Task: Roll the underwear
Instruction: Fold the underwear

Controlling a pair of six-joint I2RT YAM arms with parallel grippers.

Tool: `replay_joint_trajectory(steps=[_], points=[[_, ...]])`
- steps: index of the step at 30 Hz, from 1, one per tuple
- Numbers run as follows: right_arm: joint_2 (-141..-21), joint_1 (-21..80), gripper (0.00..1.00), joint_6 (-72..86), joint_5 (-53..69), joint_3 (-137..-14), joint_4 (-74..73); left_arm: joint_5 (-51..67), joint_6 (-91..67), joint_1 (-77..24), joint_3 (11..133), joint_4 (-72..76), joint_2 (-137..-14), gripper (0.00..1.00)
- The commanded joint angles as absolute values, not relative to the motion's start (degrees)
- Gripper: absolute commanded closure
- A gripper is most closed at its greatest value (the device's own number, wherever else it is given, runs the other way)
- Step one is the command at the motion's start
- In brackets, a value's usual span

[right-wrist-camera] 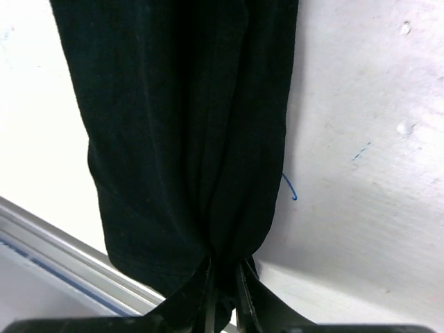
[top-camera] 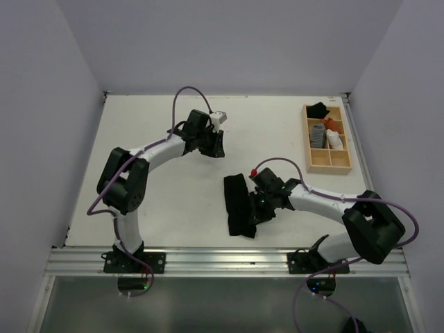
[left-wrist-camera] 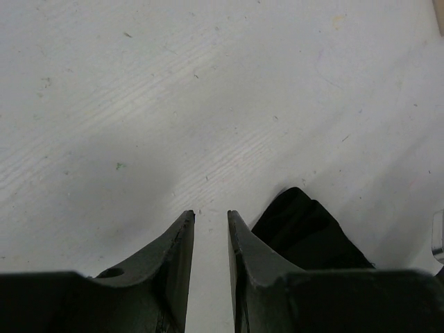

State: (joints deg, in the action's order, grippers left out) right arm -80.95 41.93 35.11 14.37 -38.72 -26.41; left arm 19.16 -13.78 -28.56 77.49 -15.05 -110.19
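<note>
Black underwear stretches away from the right claw, which is clamped on its gathered edge.

Right wrist view: underwear cut off at top edge, its near end buried between my right gripper fingers. Top view: wooden tray contents too small to identify.
</note>
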Motion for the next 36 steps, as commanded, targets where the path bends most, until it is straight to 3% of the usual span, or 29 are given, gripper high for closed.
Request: replay_joint_trajectory(steps=[1, 7, 14, 17, 18, 19, 26, 29, 32, 36], points=[[-78.2, 42.0, 0.88, 40.0, 18.2, -36.2, -20.3, 20.5, -13.2, -28.6, 74.5, -14.6, -104.2, 0.71], [-77.1, 42.5, 0.94, 43.3, 18.9, -32.6, -17.3, 29.2, -19.0, -28.8, 61.6, -4.1, -96.8, 0.70], [-75.6, 43.2, 0.95, 45.3, 18.6, -29.8, -16.4, 33.9, -22.5, -32.0, 56.3, 5.2, -99.1, 0.71], [-73.3, 43.2, 0.85, 45.4, 16.0, -30.4, -20.2, 33.3, -22.9, -32.3, 57.9, 5.0, -102.3, 0.72], [-72.6, 43.2, 0.73, 45.1, 15.4, -30.8, -22.5, 33.1, -22.7, -32.3, 58.5, 4.7, -102.7, 0.72], [-72.0, 43.2, 0.68, 44.9, 14.6, -32.0, -24.0, 32.8, -22.3, -32.3, 59.7, 4.1, -102.8, 0.72], [-66.4, 43.2, 0.56, 43.2, 11.9, -40.9, -38.6, 25.5, -20.6, -31.6, 64.2, -1.3, -99.1, 0.70], [-66.3, 43.2, 0.58, 42.7, 13.2, -43.8, -39.3, 28.4, -20.5, -31.3, 70.3, -6.4, -102.3, 0.70], [-67.5, 43.2, 0.70, 42.3, 15.7, -45.3, -36.2, 33.7, -20.4, -32.0, 75.2, -8.5, -105.7, 0.71], [-69.9, 43.2, 0.94, 43.8, 26.5, -42.2, -20.5, 36.3, -21.6, -33.3, 73.2, -4.7, -106.2, 0.74]])
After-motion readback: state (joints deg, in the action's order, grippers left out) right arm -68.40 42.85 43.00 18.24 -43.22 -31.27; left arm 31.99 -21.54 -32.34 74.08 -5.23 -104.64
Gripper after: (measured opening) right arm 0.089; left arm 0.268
